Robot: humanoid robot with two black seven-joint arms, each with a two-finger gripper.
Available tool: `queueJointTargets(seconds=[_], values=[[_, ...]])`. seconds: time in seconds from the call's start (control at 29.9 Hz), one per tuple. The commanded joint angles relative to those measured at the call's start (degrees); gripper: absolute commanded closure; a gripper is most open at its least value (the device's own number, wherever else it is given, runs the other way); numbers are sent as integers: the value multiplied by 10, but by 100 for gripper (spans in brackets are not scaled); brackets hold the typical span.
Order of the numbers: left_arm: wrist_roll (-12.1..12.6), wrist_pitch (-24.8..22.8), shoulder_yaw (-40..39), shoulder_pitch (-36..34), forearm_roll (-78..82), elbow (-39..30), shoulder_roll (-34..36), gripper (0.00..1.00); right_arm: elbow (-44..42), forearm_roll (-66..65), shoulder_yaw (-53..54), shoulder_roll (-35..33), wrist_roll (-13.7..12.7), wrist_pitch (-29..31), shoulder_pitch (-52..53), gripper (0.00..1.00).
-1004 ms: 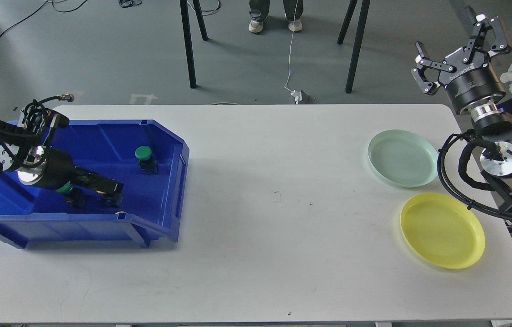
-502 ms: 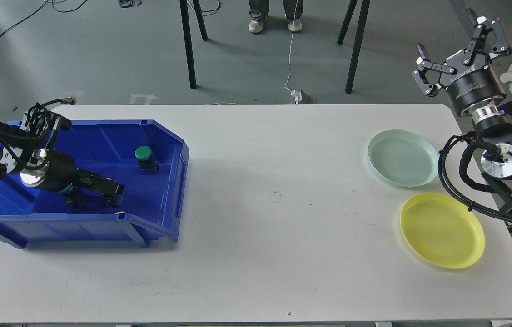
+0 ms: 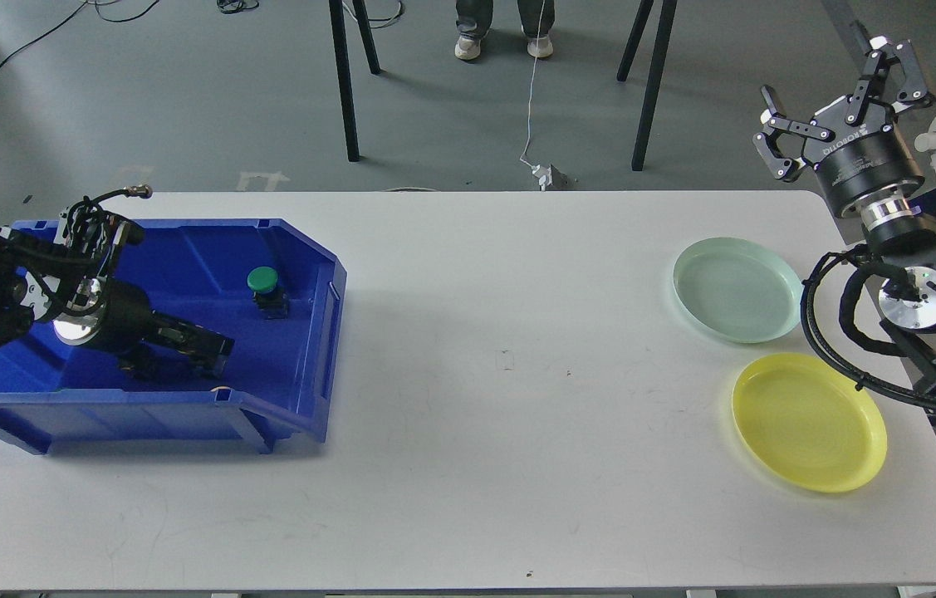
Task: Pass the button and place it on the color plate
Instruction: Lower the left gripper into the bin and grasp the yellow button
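Left gripper [image 3: 206, 355] is down inside the blue bin [image 3: 301, 249], at the bin's 6 o'clock side, near the front wall. Fingers point toward 3 o'clock, slightly down. They read dark and bunched; I cannot tell whether they are closed on anything. A dark lump sits under the wrist, just at 9 o'clock of the fingertips. It may be a second button's base, but it is too murky to call.

The one clear button [image 3: 265, 287], green cap on a dark body, stands upright in the bin at about 1 o'clock from the left fingertips, near but apart. Its long axis runs vertical, cap up. No contact with the gripper.

Left arm is the nearer one by far; the bin is on its side of the table [image 3: 484, 399]. Forearm comes in low from 9 o'clock, wrist tipped down over the inside of the bin.

Right gripper [image 3: 837, 104] is held high off the table's far right corner, fingers splayed wide, nothing between them, pointing toward 12 o'clock. Well apart from the bin.

Pale green plate [image 3: 781, 281] and yellow plate [image 3: 866, 415] lie bare at the table's 3 o'clock end, under the right arm.

Judgement: pick is in hand, handover not yet begun. To take the green button, the left fingers would need to go toward 1 o'clock and straddle the cap.
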Motion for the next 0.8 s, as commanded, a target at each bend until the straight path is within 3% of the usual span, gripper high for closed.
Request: queueJointTargets(seconds=[0.0,0.23,0.3,0.4,0.77], values=[[0,1,-1,6,-2,9,-5,43,0,0,0,0,0,0,-1,1],[0,8,-1,6,-2,13,-5,62,0,0,1,0,0,0,-2,1],[0,7,-1,6,-2,13,-5,78,0,1,1,0,0,0,-2,1],[0,6,-1,6,-2,11,-3,85,1,0,0,0,0,0,-2,1],[0,-6,-35,-3,-2,-5,24,88,1,0,2,1,0,0,-3,1]])
